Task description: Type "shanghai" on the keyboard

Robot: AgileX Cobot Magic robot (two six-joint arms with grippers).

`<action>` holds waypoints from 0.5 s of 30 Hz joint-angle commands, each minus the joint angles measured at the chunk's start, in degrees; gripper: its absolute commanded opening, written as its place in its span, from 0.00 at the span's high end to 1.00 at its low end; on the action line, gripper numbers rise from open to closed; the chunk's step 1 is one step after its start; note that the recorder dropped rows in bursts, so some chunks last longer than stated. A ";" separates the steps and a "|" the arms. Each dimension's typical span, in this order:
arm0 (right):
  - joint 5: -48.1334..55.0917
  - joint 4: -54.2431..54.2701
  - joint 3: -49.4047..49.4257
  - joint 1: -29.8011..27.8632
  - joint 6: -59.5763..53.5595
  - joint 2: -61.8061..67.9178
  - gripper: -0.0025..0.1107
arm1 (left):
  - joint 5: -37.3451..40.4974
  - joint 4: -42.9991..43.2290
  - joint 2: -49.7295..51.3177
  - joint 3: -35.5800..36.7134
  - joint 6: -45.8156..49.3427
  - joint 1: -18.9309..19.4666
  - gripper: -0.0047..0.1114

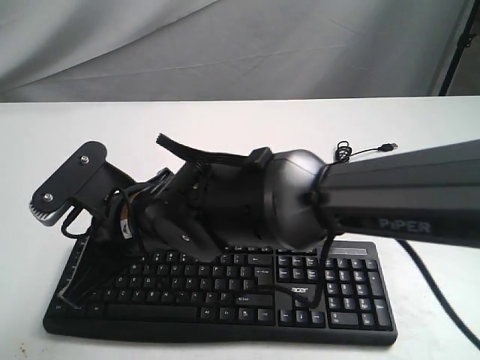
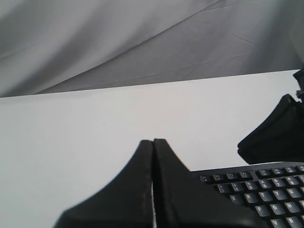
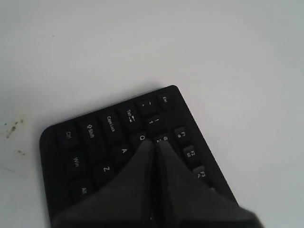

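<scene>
My right pincer (image 3: 154, 142), tips together, over the keyboard (image 3: 71, 142).
Only its wrist view shows the tips by Q; my left pincer (image 2: 153, 142), also together, hangs over the table (image 2: 95, 133).

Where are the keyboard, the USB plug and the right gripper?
keyboard (image 1: 352, 296): exterior view, number pad.
USB plug (image 1: 388, 146): exterior view, cable's free end.
right gripper (image 3: 154, 142): right wrist view, between closed fingertips.

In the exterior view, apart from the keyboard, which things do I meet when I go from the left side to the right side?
Flat plate with two screws → round arm joint → USB plug → black stand leg.
</scene>
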 commanded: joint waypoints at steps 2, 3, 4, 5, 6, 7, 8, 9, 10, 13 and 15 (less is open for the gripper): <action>-0.77 4.61 -2.27 -0.04 -3.68 3.45 0.98 | -0.16 0.04 -0.20 0.25 -0.16 -0.20 0.96; -0.89 4.74 -2.36 -0.04 -3.68 4.17 0.98 | -0.16 0.04 -0.20 0.25 -0.16 -0.20 0.96; -1.11 5.16 -2.36 -0.04 -3.68 4.73 0.98 | -0.16 0.04 -0.20 0.25 -0.16 -0.20 0.96; -1.33 5.29 -2.36 -0.04 -3.68 5.31 0.98 | -0.16 0.04 -0.20 0.25 -0.16 -0.20 0.96; -1.47 5.47 -2.36 -0.04 -3.68 5.96 0.98 | -0.16 0.04 -0.20 0.25 -0.16 -0.20 0.96; -1.56 5.43 -2.36 -0.04 -3.68 6.30 0.98 | -0.16 0.04 -0.20 0.25 -0.16 -0.20 0.96; -1.71 5.43 -2.36 -0.04 -3.68 6.70 0.98 | -0.16 0.04 -0.20 0.25 -0.16 -0.20 0.96; -2.04 5.43 -2.36 -0.04 -3.68 7.04 0.98 | -0.16 0.04 -0.20 0.25 -0.16 -0.20 0.96; -2.09 5.43 -2.36 -0.04 -3.68 7.19 0.98 | -0.16 0.04 -0.20 0.25 -0.16 -0.20 0.96; -2.34 5.43 -2.36 0.07 -3.68 7.48 0.98 | -0.16 0.04 -0.20 0.25 -0.16 -0.20 0.96; -2.47 5.43 -2.36 0.07 -3.68 7.73 0.98 | -0.16 0.04 -0.20 0.25 -0.16 -0.20 0.96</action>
